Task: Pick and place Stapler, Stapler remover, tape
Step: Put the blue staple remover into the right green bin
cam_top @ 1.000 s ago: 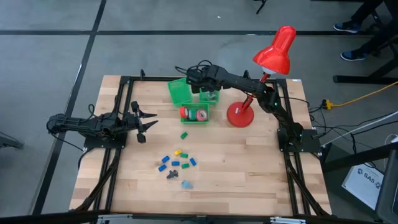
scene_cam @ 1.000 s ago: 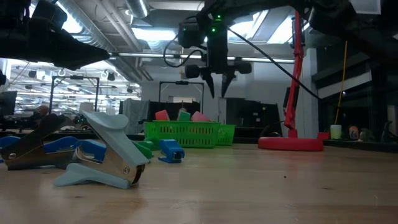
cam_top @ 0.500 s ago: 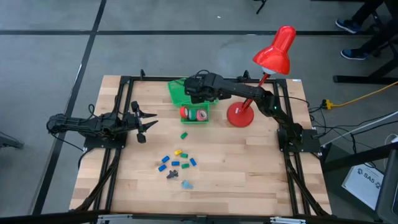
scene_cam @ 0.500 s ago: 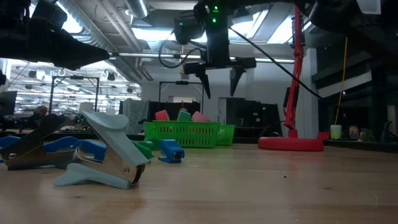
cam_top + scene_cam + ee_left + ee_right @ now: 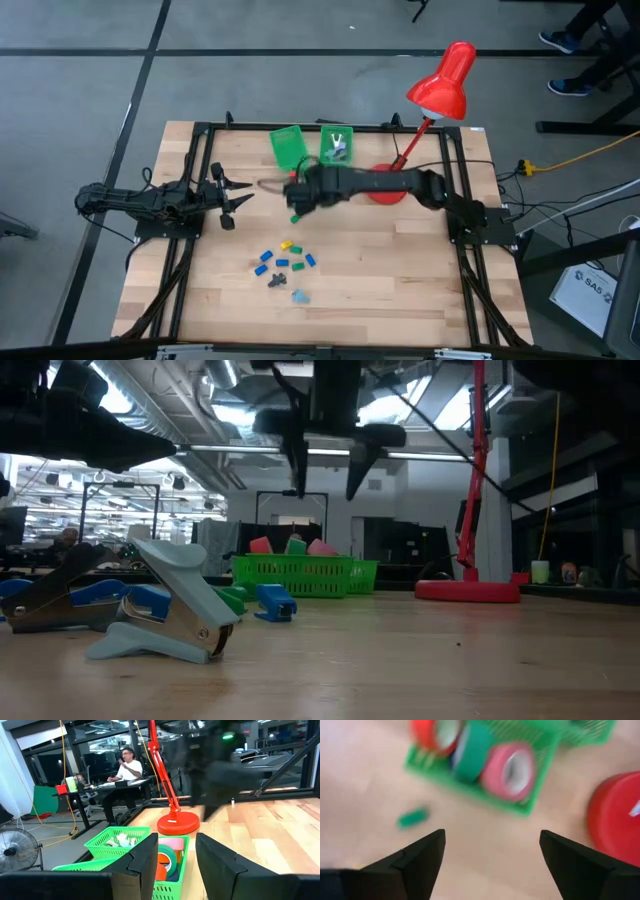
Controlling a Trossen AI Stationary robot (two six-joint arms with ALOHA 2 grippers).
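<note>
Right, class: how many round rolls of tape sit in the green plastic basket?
3, side by side in the green basket: red roll, green roll, pink roll; more may be hidden.

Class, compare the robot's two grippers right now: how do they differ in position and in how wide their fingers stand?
The right gripper is stretched out over the middle of the table near the green basket of tape, while the left gripper waits at the table's left side. The right gripper's fingers are spread wide; the left gripper's stand close together. Both are dark, two-fingered, and hold nothing.
</note>
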